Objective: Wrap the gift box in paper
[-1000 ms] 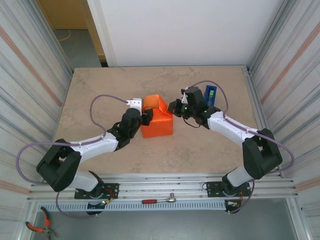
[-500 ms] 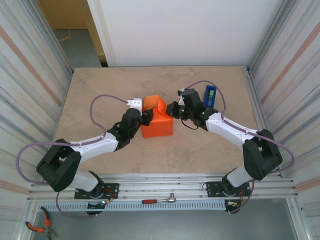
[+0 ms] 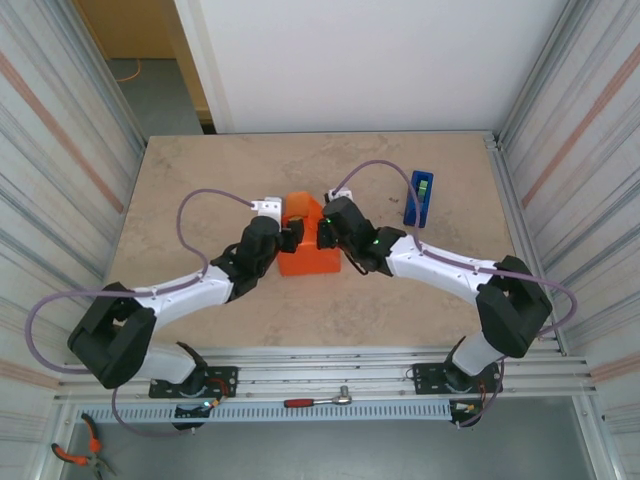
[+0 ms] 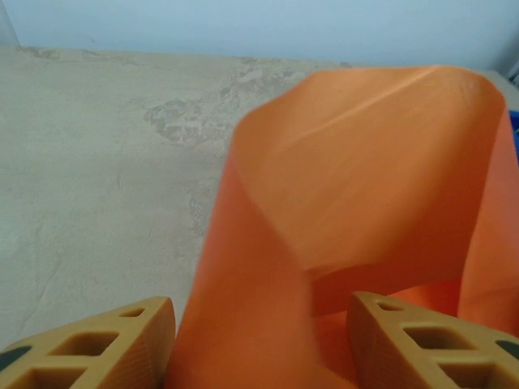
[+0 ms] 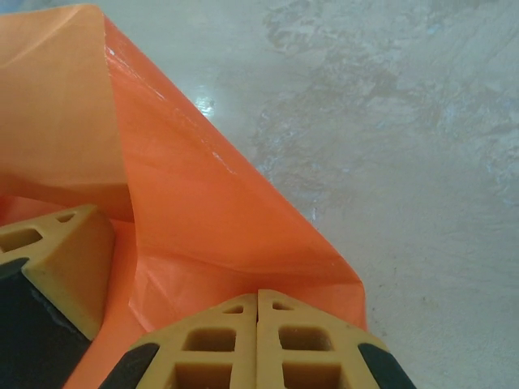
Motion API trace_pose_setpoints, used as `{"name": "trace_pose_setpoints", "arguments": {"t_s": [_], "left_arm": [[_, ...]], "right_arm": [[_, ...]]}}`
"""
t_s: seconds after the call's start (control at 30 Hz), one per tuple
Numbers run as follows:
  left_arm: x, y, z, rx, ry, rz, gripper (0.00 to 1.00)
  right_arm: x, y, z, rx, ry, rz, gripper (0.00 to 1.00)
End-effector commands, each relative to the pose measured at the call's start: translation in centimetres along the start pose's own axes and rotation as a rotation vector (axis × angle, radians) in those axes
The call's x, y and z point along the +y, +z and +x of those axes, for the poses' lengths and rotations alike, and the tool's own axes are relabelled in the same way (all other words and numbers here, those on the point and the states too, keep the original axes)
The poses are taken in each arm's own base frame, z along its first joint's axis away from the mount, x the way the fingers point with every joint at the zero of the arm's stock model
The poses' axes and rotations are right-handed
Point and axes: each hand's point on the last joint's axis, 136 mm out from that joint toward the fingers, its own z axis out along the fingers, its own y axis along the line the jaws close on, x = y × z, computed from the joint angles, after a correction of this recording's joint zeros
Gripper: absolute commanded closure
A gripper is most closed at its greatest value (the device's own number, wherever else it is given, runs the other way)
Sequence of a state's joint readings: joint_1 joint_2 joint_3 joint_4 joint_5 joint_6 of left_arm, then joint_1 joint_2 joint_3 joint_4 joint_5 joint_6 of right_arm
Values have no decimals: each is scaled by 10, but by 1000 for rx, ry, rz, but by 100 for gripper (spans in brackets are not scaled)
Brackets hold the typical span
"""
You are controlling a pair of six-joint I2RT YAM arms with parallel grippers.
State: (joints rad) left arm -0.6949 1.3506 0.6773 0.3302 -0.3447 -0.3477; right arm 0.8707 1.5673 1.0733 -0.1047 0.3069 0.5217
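paper [image 4: 357,186] edge btwn l fingers [image 4: 97,348]

The right end effector [image 5: 258,298], its tan fingers pressed together, sits at the lower edge of the paper [image 5: 186,211], whose orange fold rises leftward above the mottled beige counter [image 5: 389,121]

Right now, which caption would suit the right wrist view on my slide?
Shut right gripper at the folded orange paper, beige table beyond.

Left hand [image 4: 259,328] spread, right hand [image 5: 258,322] closed
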Motion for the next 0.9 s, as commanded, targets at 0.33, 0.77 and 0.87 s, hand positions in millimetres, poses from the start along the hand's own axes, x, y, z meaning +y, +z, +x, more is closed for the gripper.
{"name": "trace_pose_setpoints", "arguments": {"t_s": [0.33,0.77,0.87], "left_arm": [[38,-62,-81,10,-336,150,33],[47,-17,-45,152,-326,182,81],[36,-15,-41,170,-297,201,81]], "right_arm": [[-10,11,120,365,-106,47,100],[-3,13,124,383,-71,16,100],[-3,13,125,387,-71,17,100]]}}
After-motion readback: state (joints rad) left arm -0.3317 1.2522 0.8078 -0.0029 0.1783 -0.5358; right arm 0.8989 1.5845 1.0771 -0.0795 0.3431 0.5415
